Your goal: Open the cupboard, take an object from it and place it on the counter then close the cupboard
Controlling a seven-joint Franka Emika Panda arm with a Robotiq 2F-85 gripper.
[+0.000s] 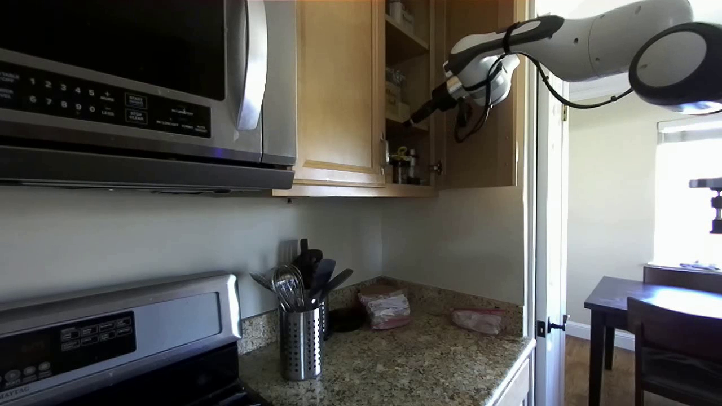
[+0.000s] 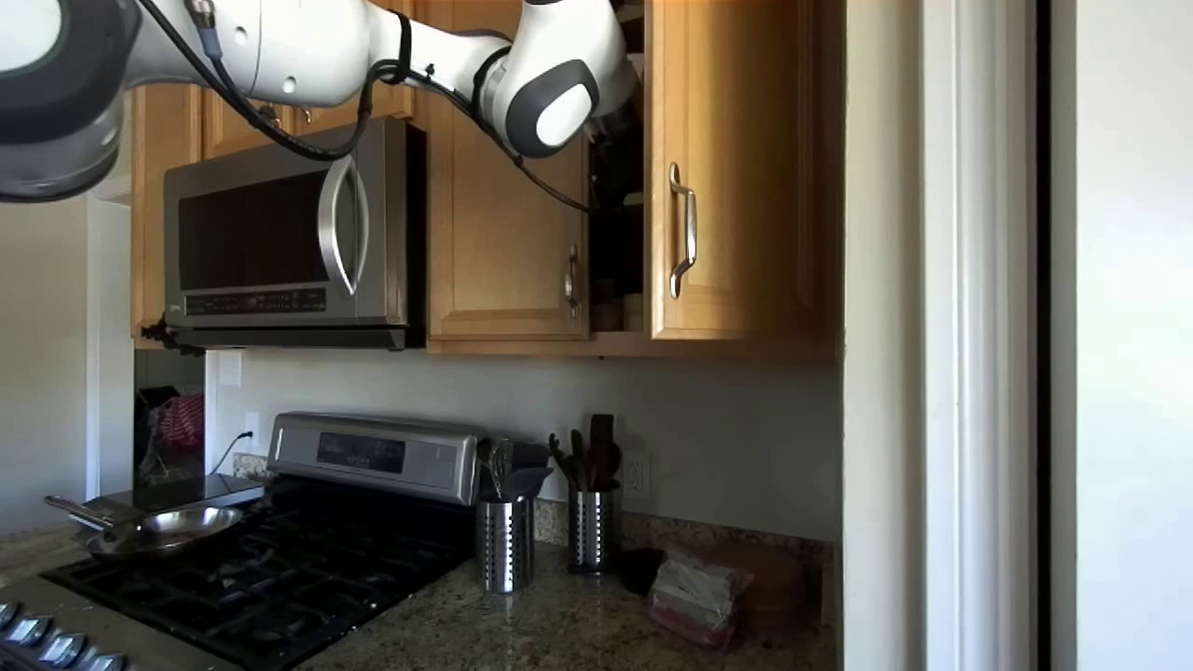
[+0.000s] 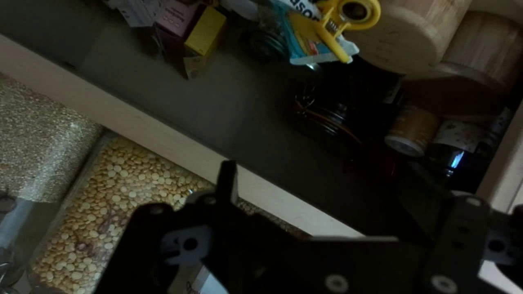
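Above the back corner of the granite counter (image 1: 428, 366), the Robotiq gripper (image 1: 408, 122) gaped; skewed reaching risked snagging the shelf edge (image 3: 282, 202).

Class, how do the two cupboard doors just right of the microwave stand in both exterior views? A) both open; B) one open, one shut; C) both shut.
B: one cupboard door stands swung open, baring the shelves, while the other door is shut.
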